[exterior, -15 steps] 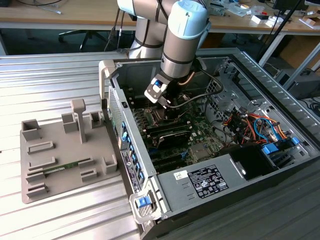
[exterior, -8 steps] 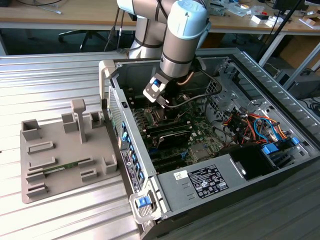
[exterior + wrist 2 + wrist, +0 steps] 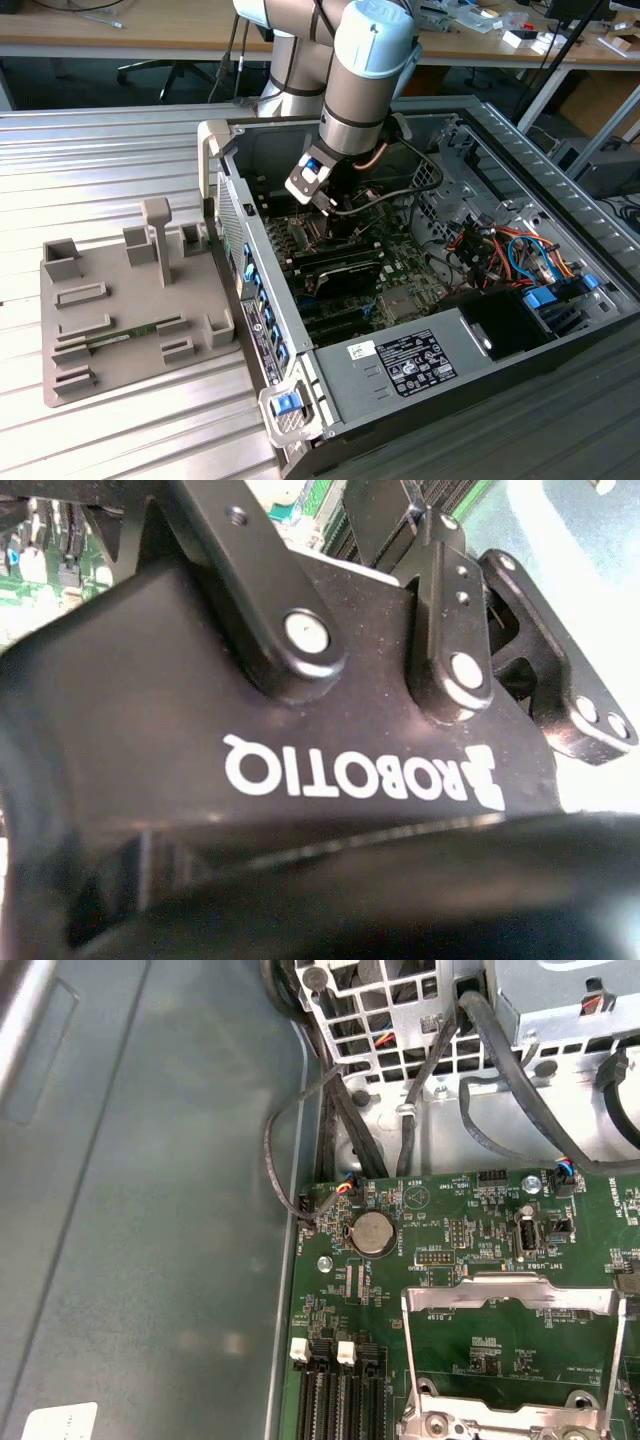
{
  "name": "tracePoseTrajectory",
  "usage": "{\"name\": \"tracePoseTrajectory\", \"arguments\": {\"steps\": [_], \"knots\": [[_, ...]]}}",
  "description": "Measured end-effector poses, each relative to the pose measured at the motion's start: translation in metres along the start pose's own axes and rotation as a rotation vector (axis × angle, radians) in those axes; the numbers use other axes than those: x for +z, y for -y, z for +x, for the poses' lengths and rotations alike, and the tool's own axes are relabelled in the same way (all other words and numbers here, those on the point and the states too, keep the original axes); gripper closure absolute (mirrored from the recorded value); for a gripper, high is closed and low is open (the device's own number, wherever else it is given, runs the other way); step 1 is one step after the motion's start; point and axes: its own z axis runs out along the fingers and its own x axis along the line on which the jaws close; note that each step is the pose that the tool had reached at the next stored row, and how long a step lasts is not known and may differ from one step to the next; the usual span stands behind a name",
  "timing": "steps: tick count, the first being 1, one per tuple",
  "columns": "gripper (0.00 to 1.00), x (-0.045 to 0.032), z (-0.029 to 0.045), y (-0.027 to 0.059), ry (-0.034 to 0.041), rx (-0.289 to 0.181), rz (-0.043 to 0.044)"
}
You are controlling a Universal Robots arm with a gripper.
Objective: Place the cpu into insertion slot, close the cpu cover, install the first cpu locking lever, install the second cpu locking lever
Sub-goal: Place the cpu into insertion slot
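In the exterior view my gripper [image 3: 332,207] hangs low inside the open computer case [image 3: 560,160], just above the green motherboard [image 3: 400,275] near the case's back wall. The second wrist view looks along the gripper's black body [image 3: 200,680] and its linkage arms. The cpu cover [image 3: 510,1295], a thin silver frame with a large window, lies in the first wrist view with green board showing through the window. The cpu and the insertion slot are out of view; the locking levers show as thin silver rods beside the cover.
A coin battery [image 3: 372,1232], black cables [image 3: 340,1120] and memory slots [image 3: 330,1400] surround the cover. A white-labelled power supply [image 3: 415,362] fills the case's near end. A grey fixture tray [image 3: 130,300] sits on the table at the exterior view's left.
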Motion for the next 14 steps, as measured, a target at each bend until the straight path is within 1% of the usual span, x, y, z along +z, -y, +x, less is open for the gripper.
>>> {"name": "tracePoseTrajectory", "arguments": {"steps": [5,10,14], "knots": [[0.31,-0.0014,-0.0002,-0.0001,0.0,0.0,0.0001],[0.31,-0.009,0.0,-0.0004,-0.0001,0.0,-0.0001],[0.31,-0.01,0.0,-0.0005,-0.0001,0.0,0.0]]}}
